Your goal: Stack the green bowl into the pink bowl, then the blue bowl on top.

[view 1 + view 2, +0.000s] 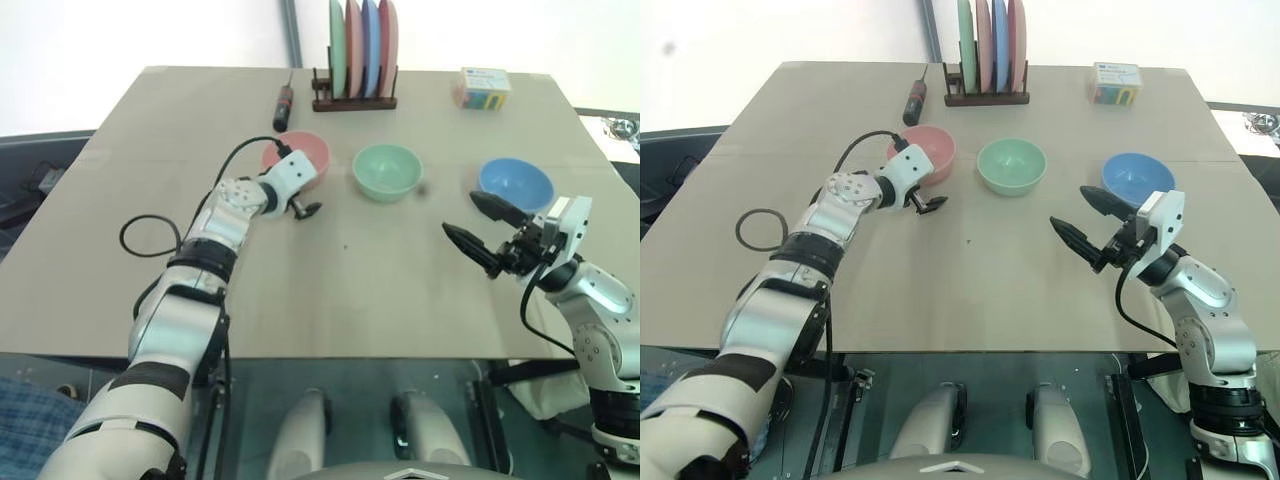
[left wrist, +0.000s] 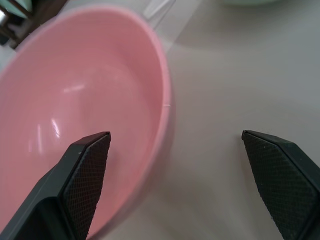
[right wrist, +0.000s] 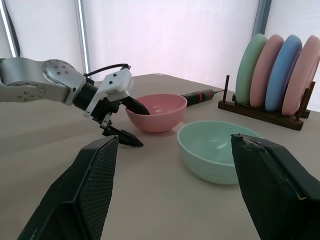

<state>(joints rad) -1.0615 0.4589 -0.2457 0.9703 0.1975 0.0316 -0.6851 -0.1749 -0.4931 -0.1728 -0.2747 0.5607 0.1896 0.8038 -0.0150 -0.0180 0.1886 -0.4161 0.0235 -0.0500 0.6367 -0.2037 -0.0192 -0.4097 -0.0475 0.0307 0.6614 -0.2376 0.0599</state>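
My right gripper (image 1: 1083,222) hangs nearest me, above the surface (image 1: 970,300), jaws spread wide with nothing between them, just in front of the blue bowl (image 1: 1137,178). My left gripper (image 1: 923,190) is further in, at the pink bowl (image 1: 923,153): jaws wide open, holding nothing, one finger (image 2: 85,175) over the bowl's inside and the other (image 2: 282,172) outside it over bare surface, so the near rim lies between them. Whether either finger touches the bowl I cannot tell.

Taking the pink bowl as my mark, the green bowl (image 1: 1012,165) sits just beside it toward my right, apart from it, and the blue bowl is well beyond the green one on the same side. All three stand upright and empty in a row.

They look like thin smooth plastic, so I judge them light, stiff, and rather slippery; a pinch on the rim wall, one finger inside and one outside, seems the surest hold. The pink bowl must go first.

Behind the pink bowl lies a dark screwdriver (image 1: 913,101); further back a wooden rack (image 1: 985,97) holds upright coloured plates (image 1: 990,40), and a small box (image 1: 1115,83) sits far off to the right. The surface is plain tan board; beyond it, pale wall.
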